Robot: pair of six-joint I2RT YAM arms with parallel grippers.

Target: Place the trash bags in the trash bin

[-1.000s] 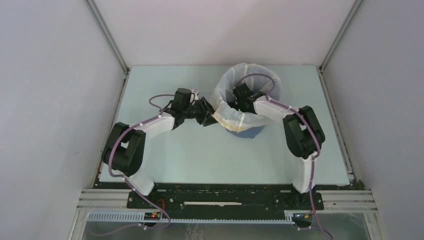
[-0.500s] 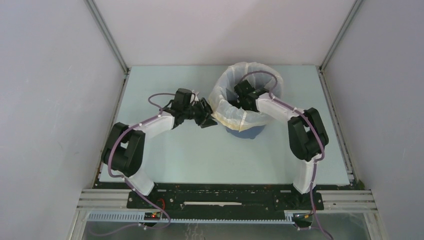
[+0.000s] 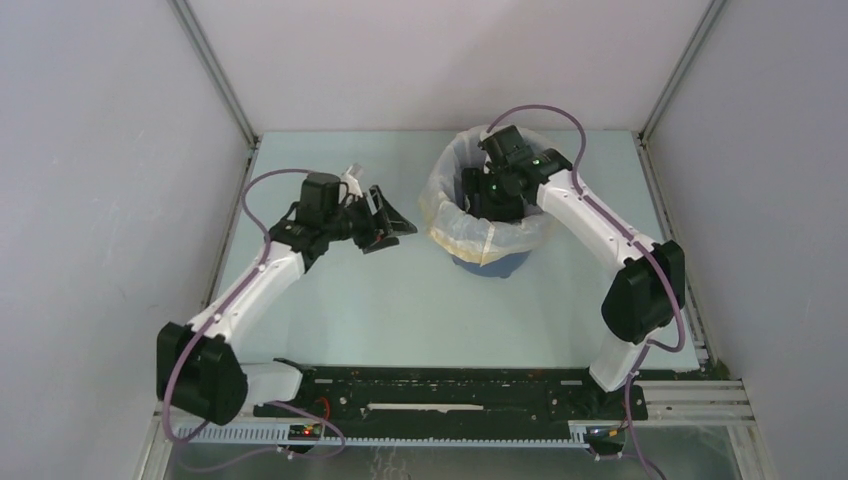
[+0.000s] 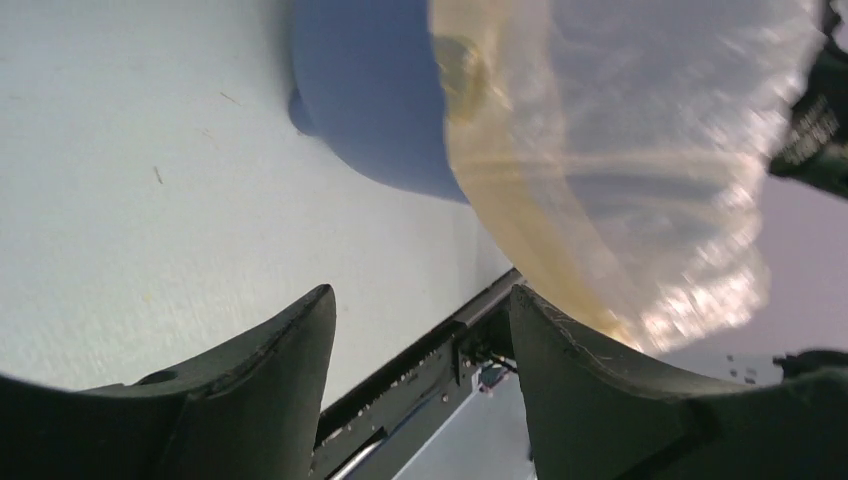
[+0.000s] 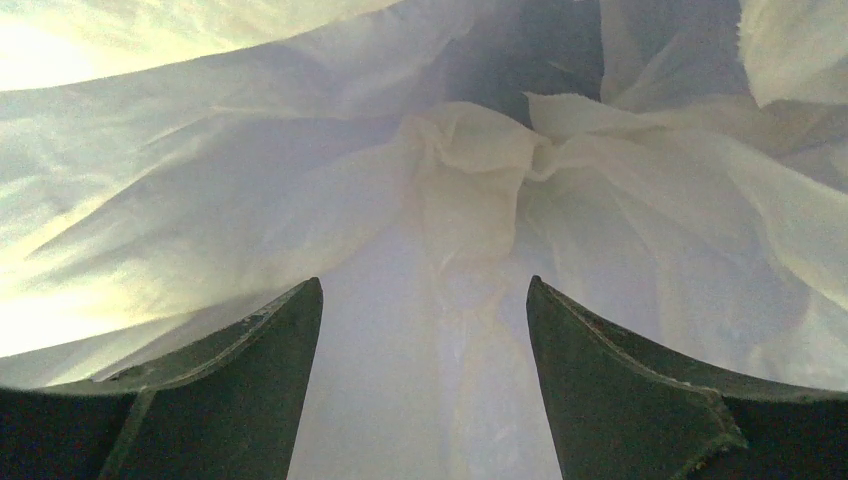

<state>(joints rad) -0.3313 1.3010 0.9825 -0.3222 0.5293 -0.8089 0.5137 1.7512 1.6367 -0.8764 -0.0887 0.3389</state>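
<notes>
The blue bucket [image 3: 490, 265] stands at the table's back middle. The whitish-cream trash bag [image 3: 450, 215] lines it, its edge folded out over the rim. In the left wrist view the bag [image 4: 620, 170] hangs over the blue wall [image 4: 370, 100]. My left gripper [image 3: 392, 222] is open and empty, to the left of the bucket and apart from it. My right gripper [image 3: 478, 196] reaches down inside the bucket, open, with the crumpled bag bottom [image 5: 480, 190] in front of its fingers [image 5: 250, 390]; nothing is between them.
Grey enclosure walls stand on three sides. The black rail [image 3: 450, 385] with both arm bases runs along the near edge. The pale table [image 3: 400, 310] lies between the bucket and the rail.
My left gripper has let go of the bag's rim and drawn back to the left, its arm swung outward. My right arm has risen and now reaches into the bucket from above.
</notes>
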